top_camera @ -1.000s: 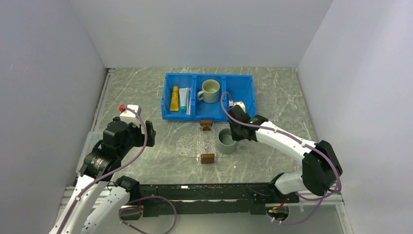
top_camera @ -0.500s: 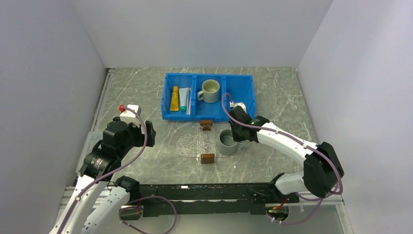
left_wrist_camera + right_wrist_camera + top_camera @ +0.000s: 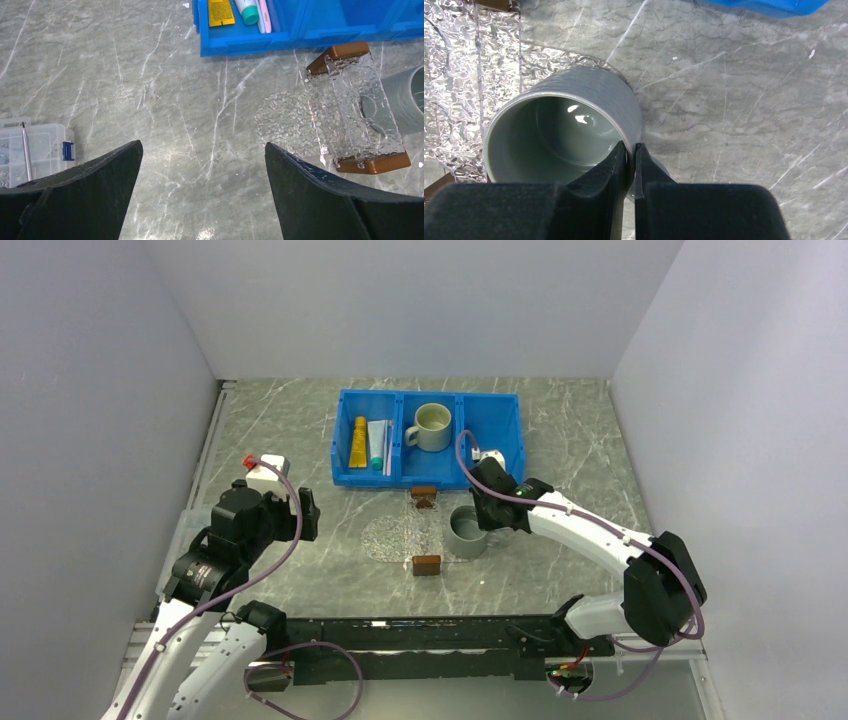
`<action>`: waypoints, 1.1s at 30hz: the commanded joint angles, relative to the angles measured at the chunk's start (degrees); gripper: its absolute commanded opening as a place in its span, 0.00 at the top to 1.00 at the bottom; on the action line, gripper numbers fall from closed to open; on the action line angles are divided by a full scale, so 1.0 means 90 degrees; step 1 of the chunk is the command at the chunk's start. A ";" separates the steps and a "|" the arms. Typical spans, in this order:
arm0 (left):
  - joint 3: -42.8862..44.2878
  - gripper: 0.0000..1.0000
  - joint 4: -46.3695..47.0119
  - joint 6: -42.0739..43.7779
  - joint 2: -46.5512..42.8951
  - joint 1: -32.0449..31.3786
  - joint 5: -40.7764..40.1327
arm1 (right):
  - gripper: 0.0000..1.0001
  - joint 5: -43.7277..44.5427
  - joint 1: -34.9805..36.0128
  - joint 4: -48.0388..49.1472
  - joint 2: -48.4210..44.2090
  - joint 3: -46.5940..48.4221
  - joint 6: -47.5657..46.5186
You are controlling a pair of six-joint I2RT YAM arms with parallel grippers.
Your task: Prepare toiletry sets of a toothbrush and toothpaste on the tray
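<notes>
Nearest the arms' bases, left of the tray point(image 3: 340, 125), the left gripper point(image 3: 202, 150) hangs spread wide over bare marble surface point(image 3: 150, 90), holding nothing. The clear tray lies lengthwise from left to right, a brown handle point(image 3: 427, 564) at its near side. On its right part stands a grey cup point(image 3: 559, 130), upright and empty. The right gripper point(image 3: 630, 150) is clamped on the cup wall at the rim, one finger inside and one outside.

The step in hand looks to be the seating of this cup on the tray. To do it well, the base should rest flat on the textured sheet before the fingers part. The inner finger then needs a straight lift out of the mouth, since a sideways pull could tip the cup or slide it off the tray's right edge. The light tray may also shift under any drag.

Beyond the tray's far handle point(image 3: 424, 496) sits the blue bin point(image 3: 500, 430). The task's things wait there, none yet on the tray: the yellow tube point(image 3: 358, 442), the white tube point(image 3: 377, 443) and the pink brush point(image 3: 263, 15) lie side by side in its left compartment. A pale mug point(image 3: 432, 427) stands in the middle compartment, directly beyond the tray.
</notes>
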 commanded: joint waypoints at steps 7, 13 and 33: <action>0.0042 0.01 0.0111 -0.0051 0.0012 0.0037 0.0055 | 0.94 -0.0121 -0.0003 0.0371 -0.0131 0.0007 0.0144; 0.0042 0.01 0.0110 -0.0051 0.0034 0.0040 0.0063 | 0.72 0.0013 0.0003 0.0253 -0.0259 0.0128 0.0136; 0.0507 0.00 0.0233 -0.0160 0.0813 0.0040 0.0800 | 0.54 0.0442 0.0001 -0.0253 -0.0392 0.1366 -0.0112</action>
